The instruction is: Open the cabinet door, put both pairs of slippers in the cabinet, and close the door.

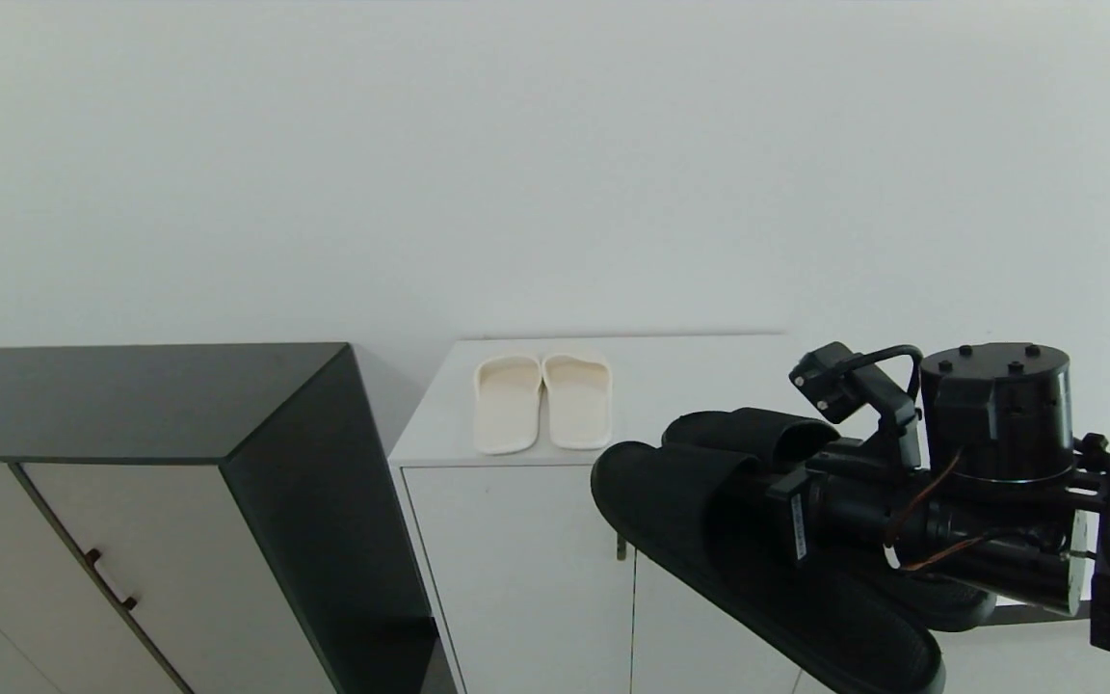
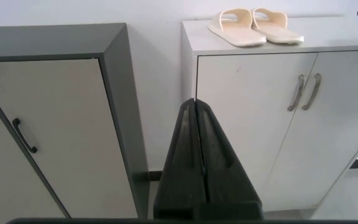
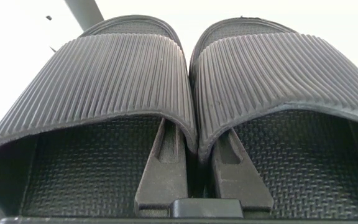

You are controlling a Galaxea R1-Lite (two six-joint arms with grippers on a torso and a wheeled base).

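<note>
Right gripper (image 3: 196,155) is clenched on the black slippers (image 1: 709,511), one finger inside each shoe under the strap, pinching the two inner walls together. The pair hangs side by side and tilted. Its long axis runs away from the wrist, with the toes pointing left and far toward the white cabinet (image 1: 516,569). It hovers in front of the cabinet's right half, near the level of the top.

Left gripper (image 2: 196,118) carries nothing, and its fingers are pressed flat together. It faces the cabinet fronts from some way back.

The coming move turns on the handles (image 2: 298,92), a pair of upright bars where the two doors (image 2: 247,118) meet. They sit just left of the held slippers. Since the right arm is loaded, the free left arm looks the better choice for the pull, though it would have to open its fingers first.

Both doors are shut, so whatever the cabinet holds is hidden. On its top, toward the left front corner, lie the cream slippers (image 1: 542,400), touching side by side. Their heels are at the front edge and their toes point toward the wall (image 1: 555,145). By my reading no step of the task is finished.

Left of the white cabinet, across a narrow gap, stands a dark cabinet (image 1: 324,520) with its own doors shut.
</note>
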